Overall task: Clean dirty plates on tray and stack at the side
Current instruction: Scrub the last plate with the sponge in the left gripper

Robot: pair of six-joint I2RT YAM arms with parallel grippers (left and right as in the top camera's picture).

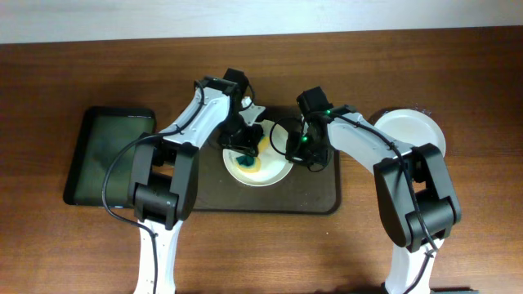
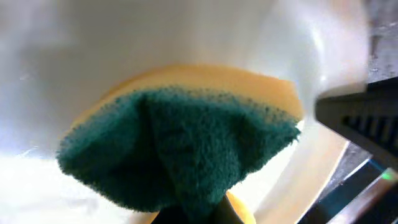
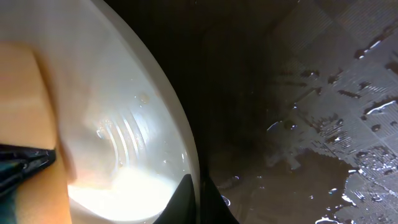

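A white plate [image 1: 270, 171] lies on the dark brown tray [image 1: 319, 196] in the overhead view. My left gripper [image 1: 245, 147] is shut on a green and yellow sponge [image 2: 186, 143] pressed onto the plate [image 2: 124, 37]; the sponge shows in the overhead view [image 1: 245, 162]. My right gripper [image 1: 304, 151] is shut on the plate's right rim [image 3: 180, 134], one finger inside and one outside. The tray [image 3: 323, 99] is wet in the right wrist view. White plates [image 1: 413, 132] sit stacked on the table at the right of the tray.
A smaller black tray with a greenish inside [image 1: 110, 155] lies on the wooden table [image 1: 490, 229] at the left. The two arms meet over the tray's middle.
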